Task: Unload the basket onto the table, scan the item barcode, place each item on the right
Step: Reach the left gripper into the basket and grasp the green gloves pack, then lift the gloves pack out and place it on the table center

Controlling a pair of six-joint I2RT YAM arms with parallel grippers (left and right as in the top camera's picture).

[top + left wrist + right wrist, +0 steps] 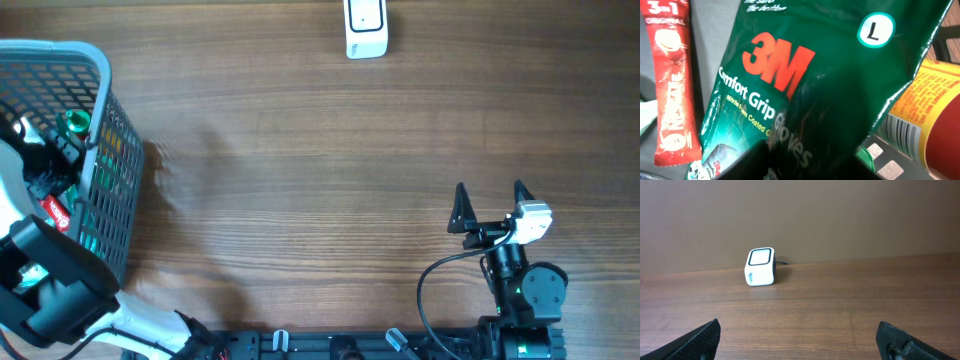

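The item, a green 3M Comfort Grip Gloves pack (805, 70), fills the left wrist view and lies inside the basket (112, 170) at the table's left edge. My left gripper (805, 167) reaches into the basket. Its dark fingers (740, 162) press on the pack's lower end from both sides. No barcode shows on the pack. The white scanner (366, 28) stands at the far edge of the table, and the right wrist view has the scanner (760, 267) ahead. My right gripper (490, 205) rests open near the front right, with nothing between its fingers (700, 340).
Beside the pack lie a red 3in1 coffee sachet (672, 85) and a yellow and red can (925, 120). A green cap (76, 122) shows through the basket's top. The left arm's black body (45, 285) overhangs the basket's near side.
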